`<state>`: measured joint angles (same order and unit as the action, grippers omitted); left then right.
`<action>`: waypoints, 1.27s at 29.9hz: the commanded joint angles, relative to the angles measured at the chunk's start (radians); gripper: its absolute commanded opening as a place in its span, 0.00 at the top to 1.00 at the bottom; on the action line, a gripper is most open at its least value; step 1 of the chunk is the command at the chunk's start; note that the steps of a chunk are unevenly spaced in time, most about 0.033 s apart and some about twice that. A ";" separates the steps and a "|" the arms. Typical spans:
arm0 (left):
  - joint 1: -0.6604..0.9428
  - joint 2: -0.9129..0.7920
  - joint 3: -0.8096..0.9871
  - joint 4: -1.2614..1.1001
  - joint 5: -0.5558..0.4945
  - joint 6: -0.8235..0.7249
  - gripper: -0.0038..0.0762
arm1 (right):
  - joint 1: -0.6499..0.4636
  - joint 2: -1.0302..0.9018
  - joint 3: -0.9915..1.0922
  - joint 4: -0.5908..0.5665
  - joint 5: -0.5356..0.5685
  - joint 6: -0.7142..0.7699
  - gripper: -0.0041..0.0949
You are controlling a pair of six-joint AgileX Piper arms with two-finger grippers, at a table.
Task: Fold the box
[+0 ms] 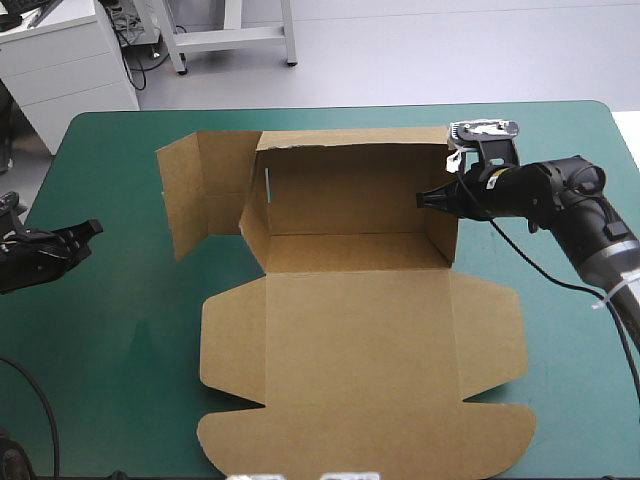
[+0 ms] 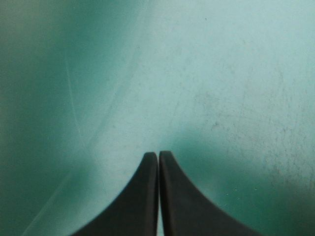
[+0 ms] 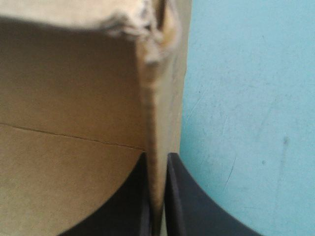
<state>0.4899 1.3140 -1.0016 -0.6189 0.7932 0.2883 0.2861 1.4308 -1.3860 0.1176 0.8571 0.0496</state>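
We see the box (image 1: 360,330), a cut sheet of brown board, lying in the middle of the bench (image 1: 110,350) and only partly set up. Its far half forms an open tray: the back wall (image 1: 350,185) is raised, and so are a short wall on the left and the right wall (image 1: 447,215). A further side panel (image 1: 200,190) stands swung outward from the tray's left corner, over the teal-green cover. The lid (image 1: 360,400) lies flat on the bench toward the near edge, its side flaps and rounded front flap spread out.

The right tool (image 1: 425,199) reaches in from the right and grips the right wall near its upper edge. In the right wrist view its black fingers (image 3: 182,196) are all but shut with the board pinched between them, one on the tray's inner side and one on the outer side above the cover. The wall's far corner looks frayed and crumpled there.

The left tool (image 1: 90,232) hovers well above the bench near its left edge, well apart from the box. In its own wrist view the two fingers (image 2: 142,196) meet in a pointed arch, pressed together with nothing between them, over bare cover.
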 commanded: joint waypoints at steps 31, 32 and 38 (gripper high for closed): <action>0.003 -0.029 -0.026 -0.078 -0.030 -0.030 0.96 | -0.002 0.270 -0.142 0.040 0.210 0.005 0.98; 0.003 -0.029 -0.026 -0.081 -0.030 -0.030 0.96 | -0.002 0.280 -0.149 0.040 0.212 0.005 0.98; 0.003 -0.029 -0.026 -0.086 -0.037 -0.030 0.96 | -0.002 0.326 -0.159 0.032 0.222 0.005 0.93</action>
<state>0.4899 1.3140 -1.0016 -0.6568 0.7891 0.2651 0.2861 1.7765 -1.5192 0.1442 1.0823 0.0633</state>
